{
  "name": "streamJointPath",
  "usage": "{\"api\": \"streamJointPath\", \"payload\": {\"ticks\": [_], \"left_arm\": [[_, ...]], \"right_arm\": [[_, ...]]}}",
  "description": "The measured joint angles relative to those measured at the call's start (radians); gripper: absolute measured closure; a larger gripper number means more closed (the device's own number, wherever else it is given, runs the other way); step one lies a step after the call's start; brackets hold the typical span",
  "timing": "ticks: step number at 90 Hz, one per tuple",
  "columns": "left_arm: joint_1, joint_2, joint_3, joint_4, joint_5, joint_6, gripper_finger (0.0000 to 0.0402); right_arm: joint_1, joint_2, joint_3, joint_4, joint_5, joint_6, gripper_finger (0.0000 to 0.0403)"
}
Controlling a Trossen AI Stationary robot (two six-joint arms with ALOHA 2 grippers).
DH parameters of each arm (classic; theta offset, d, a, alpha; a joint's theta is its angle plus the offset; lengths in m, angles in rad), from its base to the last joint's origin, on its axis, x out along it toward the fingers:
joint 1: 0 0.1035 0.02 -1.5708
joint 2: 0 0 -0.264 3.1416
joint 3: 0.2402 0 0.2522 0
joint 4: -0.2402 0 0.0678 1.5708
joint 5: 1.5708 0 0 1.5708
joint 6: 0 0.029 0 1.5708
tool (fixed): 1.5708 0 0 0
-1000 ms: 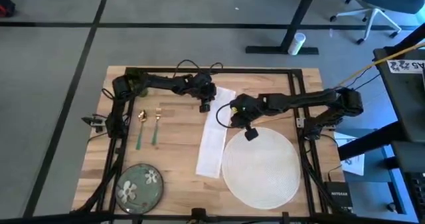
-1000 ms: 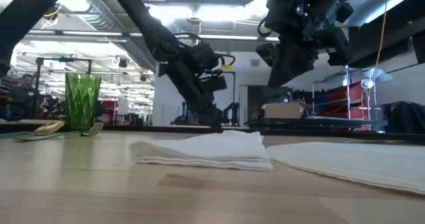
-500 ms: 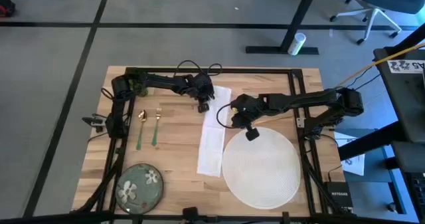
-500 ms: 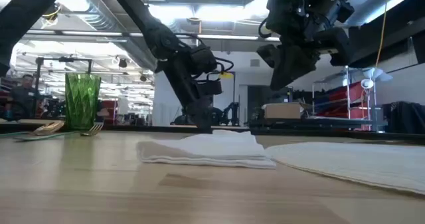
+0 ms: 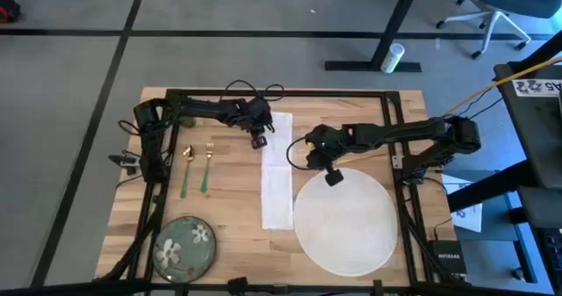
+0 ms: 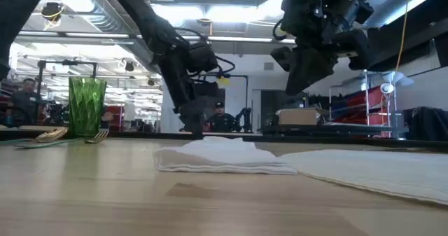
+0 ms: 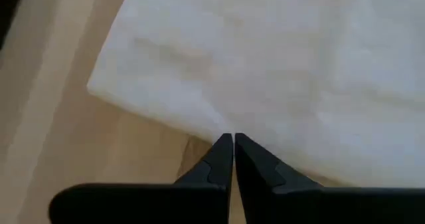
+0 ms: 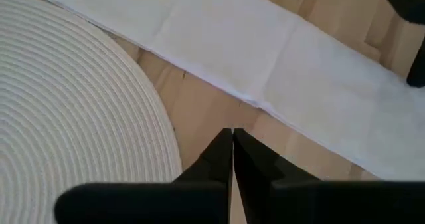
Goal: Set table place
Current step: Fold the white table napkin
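Currently the left end effector (image 5: 260, 140), fingers closed on nothing, sits at the far-left edge of the white napkin (image 5: 278, 175). Right end effector (image 5: 331, 176), also closed and empty, hangs over the placemat (image 5: 347, 226) rim on the desk (image 5: 233, 199).

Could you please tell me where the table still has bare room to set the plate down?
The widest bare wood on the table lies between the plate and the napkin, below the fork and gold utensil. The placemat itself is uncovered. It is crowded at the napkin's top end, where the left gripper hovers.
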Motion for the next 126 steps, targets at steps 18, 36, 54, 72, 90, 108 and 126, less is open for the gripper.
{"api": "streamJointPath", "payload": {"ticks": [18,36,54,72,90,108,126], "left_arm": [[-0.015,-0.039,-0.071,0.01,-0.032,-0.031,0.0402],[-0.048,-0.092,-0.082,0.146,-0.048,-0.012,0.0402],[-0.027,-0.069,-0.08,0.252,-0.045,0.064,0.0402],[0.005,0.001,-0.081,0.237,-0.023,0.065,0.0402],[0.001,0.008,-0.081,0.188,-0.028,0.059,0.0402],[0.001,0.003,-0.079,0.125,-0.063,0.06,0.0402],[-0.001,-0.005,-0.08,0.111,-0.076,0.056,0.0402]], "right_arm": [[0.0,0.0,0.0,-0.005,0.0,-0.007,0.0403],[0.0,0.0,0.0,-0.004,0.002,-0.007,0.0403],[0.0,0.0,0.0,-0.003,0.018,-0.007,0.0403],[0.0,0.0,0.0,-0.003,0.018,-0.007,0.0403],[0.0,0.001,0.0,-0.004,0.018,0.001,0.0403],[0.0,0.001,0.0,-0.005,0.018,0.002,0.0403],[0.0,0.001,0.0,-0.008,0.019,0.003,0.0403]]}}
